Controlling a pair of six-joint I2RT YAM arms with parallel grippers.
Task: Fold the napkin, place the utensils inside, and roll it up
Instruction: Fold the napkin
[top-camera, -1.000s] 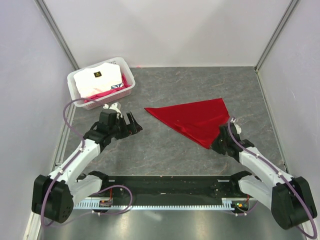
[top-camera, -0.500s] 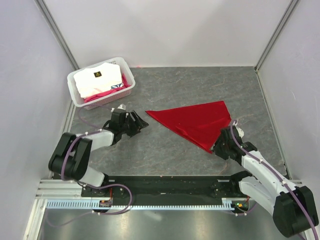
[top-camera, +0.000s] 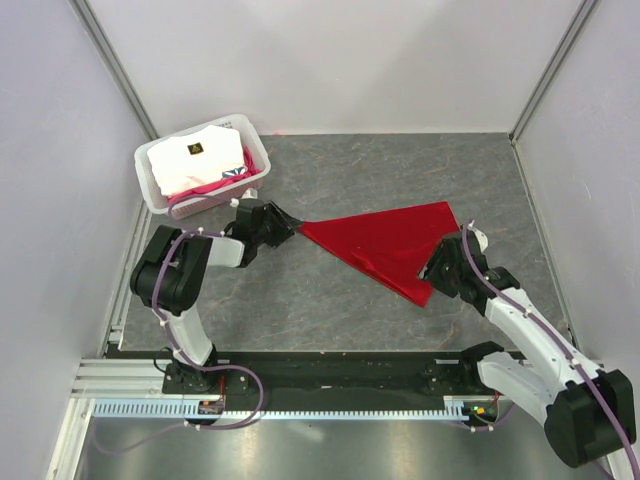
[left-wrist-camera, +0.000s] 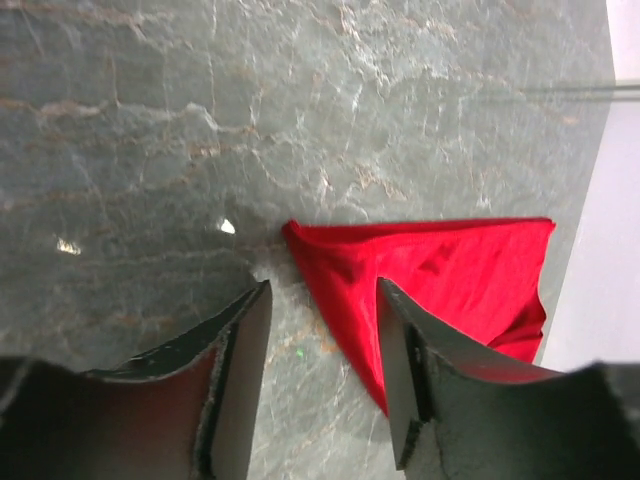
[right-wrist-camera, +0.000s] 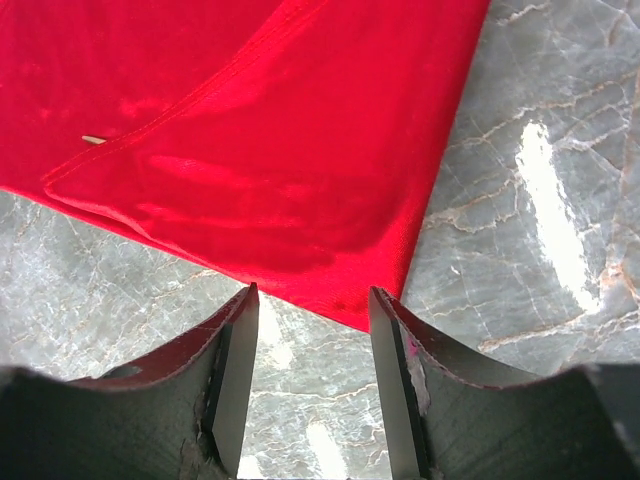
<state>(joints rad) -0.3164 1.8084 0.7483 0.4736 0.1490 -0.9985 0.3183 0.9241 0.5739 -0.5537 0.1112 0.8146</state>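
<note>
Napkin (top-camera: 385, 245) triangular, basket (top-camera: 141, 170) label (top-camera: 192, 148) unreadable, perhaps yellow

no readable text; basket label (top-camera: 194, 148) illegible

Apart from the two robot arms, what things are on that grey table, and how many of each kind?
Red napkin: 1
White basket: 1
Pile of white and pink cloths in the basket: 1 (the separate pieces are too bunched to count)
Total: 3
</note>
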